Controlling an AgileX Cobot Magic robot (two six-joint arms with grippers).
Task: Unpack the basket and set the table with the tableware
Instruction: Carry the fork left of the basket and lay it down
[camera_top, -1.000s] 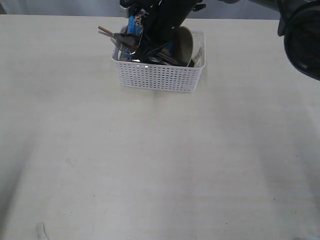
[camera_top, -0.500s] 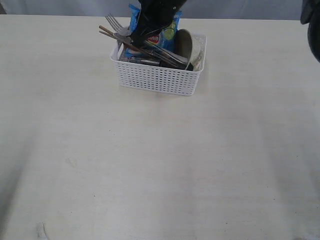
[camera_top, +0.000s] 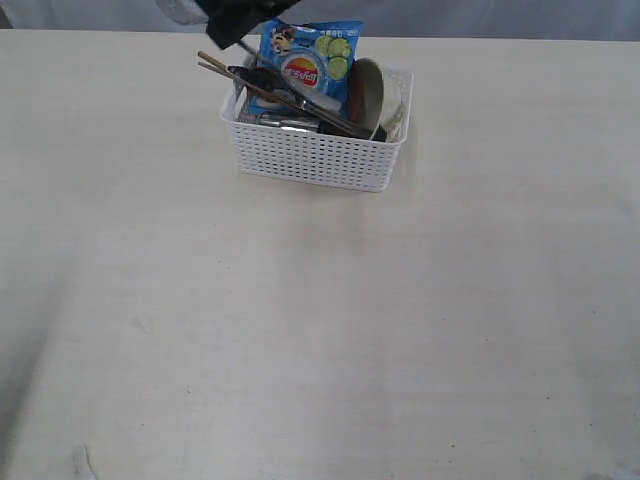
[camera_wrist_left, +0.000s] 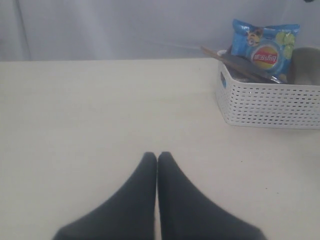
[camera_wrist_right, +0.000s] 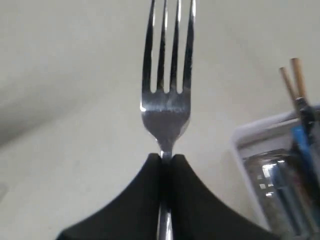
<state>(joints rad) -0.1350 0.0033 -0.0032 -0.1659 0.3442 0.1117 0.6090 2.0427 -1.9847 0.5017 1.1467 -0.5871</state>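
1. The exterior camera is looking down from high and well back, taking in most of the tabletop (camera_top: 320, 320), the basket (camera_top: 318, 158) toward its far side
2. The left wrist camera is riding low, facing level past the left end effector (camera_wrist_left: 157, 156) toward the basket's side
3. The right wrist camera is peering closely along the right end effector (camera_wrist_right: 166, 157) and fork (camera_wrist_right: 166, 107), catching one basket corner
4. All three are sharing the basket

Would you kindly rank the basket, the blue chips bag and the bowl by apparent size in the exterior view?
1. basket, clearly largest.
2. blue chips bag.
3. bowl, smallest as seen; it and the bag sit partly hidden in the basket.
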